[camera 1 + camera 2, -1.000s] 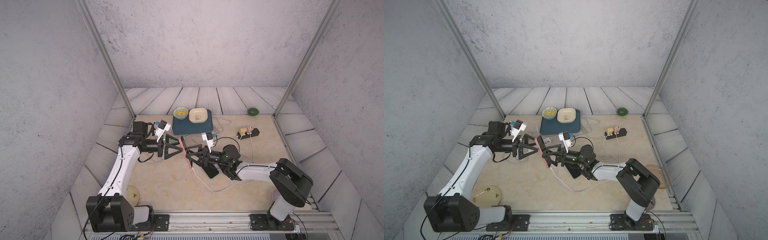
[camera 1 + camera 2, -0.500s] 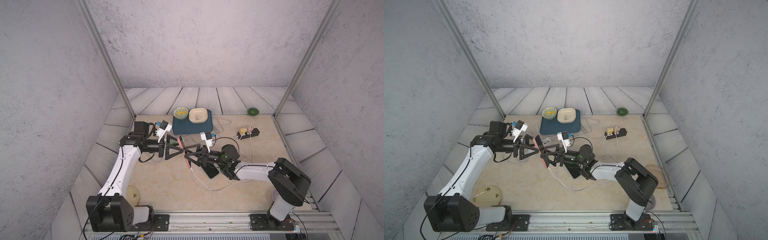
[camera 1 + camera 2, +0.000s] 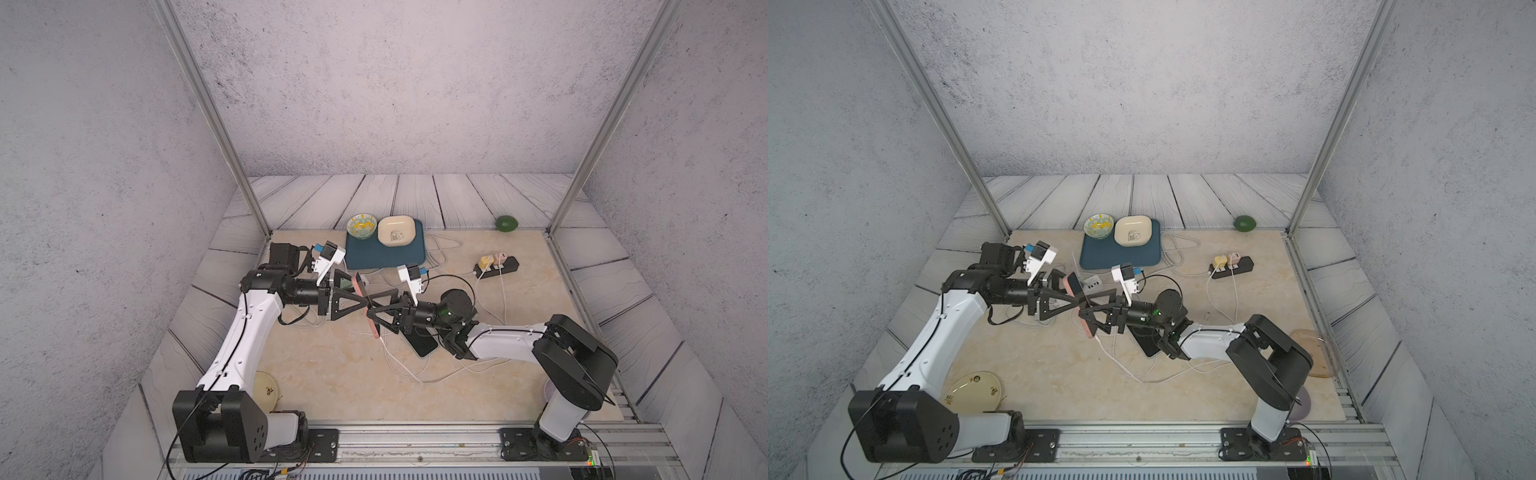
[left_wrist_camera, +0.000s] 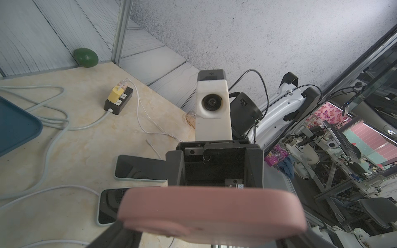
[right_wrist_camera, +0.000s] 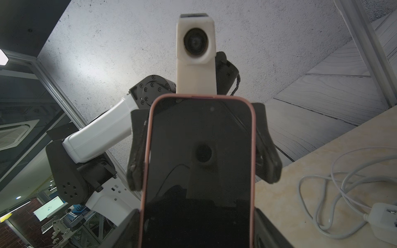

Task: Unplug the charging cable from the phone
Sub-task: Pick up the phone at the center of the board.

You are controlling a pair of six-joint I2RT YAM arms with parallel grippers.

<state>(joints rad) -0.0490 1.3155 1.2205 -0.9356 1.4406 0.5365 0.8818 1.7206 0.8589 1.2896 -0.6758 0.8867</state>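
My left end effector [image 3: 360, 294] is in place, spread, straddling the pink phone [image 3: 367, 306] that the right end effector [image 3: 371, 311] pinches; the cable [image 3: 390, 356] is still plugged in beneath it.

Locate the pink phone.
In both top views the pink phone stands tilted above mid-table, in the right gripper, the left gripper around its top, in front of the tray.

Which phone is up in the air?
The pink phone: it is up off the table, while the other two phones lie flat on it.
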